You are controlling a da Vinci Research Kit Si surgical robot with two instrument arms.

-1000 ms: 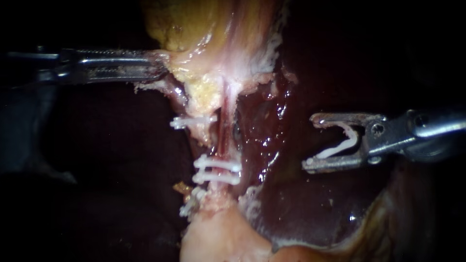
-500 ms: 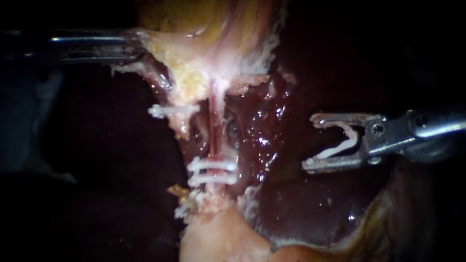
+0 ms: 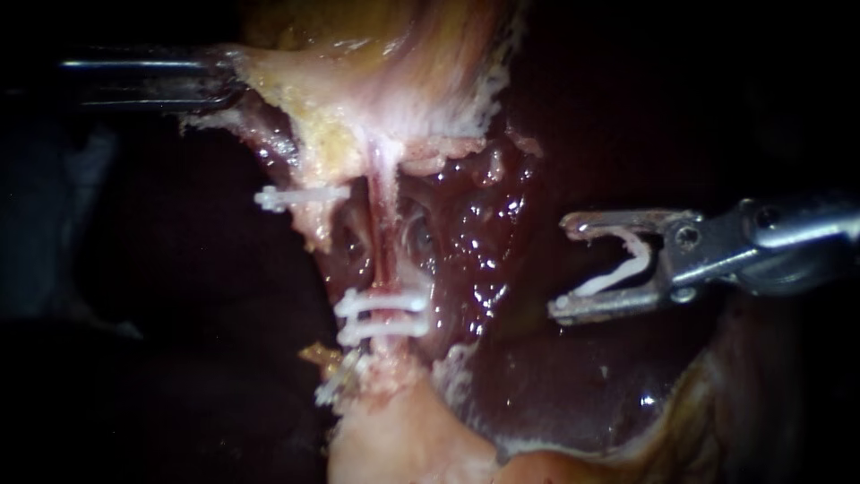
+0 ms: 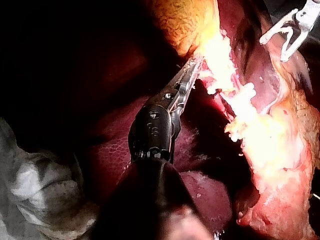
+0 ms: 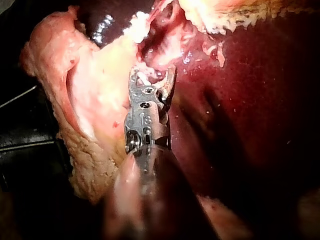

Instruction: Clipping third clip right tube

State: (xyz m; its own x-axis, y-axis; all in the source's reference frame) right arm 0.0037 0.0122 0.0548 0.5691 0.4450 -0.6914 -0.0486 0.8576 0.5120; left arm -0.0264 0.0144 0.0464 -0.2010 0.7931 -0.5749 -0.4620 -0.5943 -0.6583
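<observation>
The right instrument (image 3: pixel 566 269) is bare grey metal, scuffed, with a dull shine. The clip (image 3: pixel 618 271) it carries is smooth white plastic (so are the clips (image 3: pixel 381 303) on the tube (image 3: pixel 385 242)). The left instrument (image 3: pixel 228 77) is darker, polished metal. The liver (image 3: pixel 573 394) is wet and glossy, the fatty tissue (image 3: pixel 313 121) lumpy and duller. The rag (image 4: pixel 35 200) is rough cloth.
</observation>
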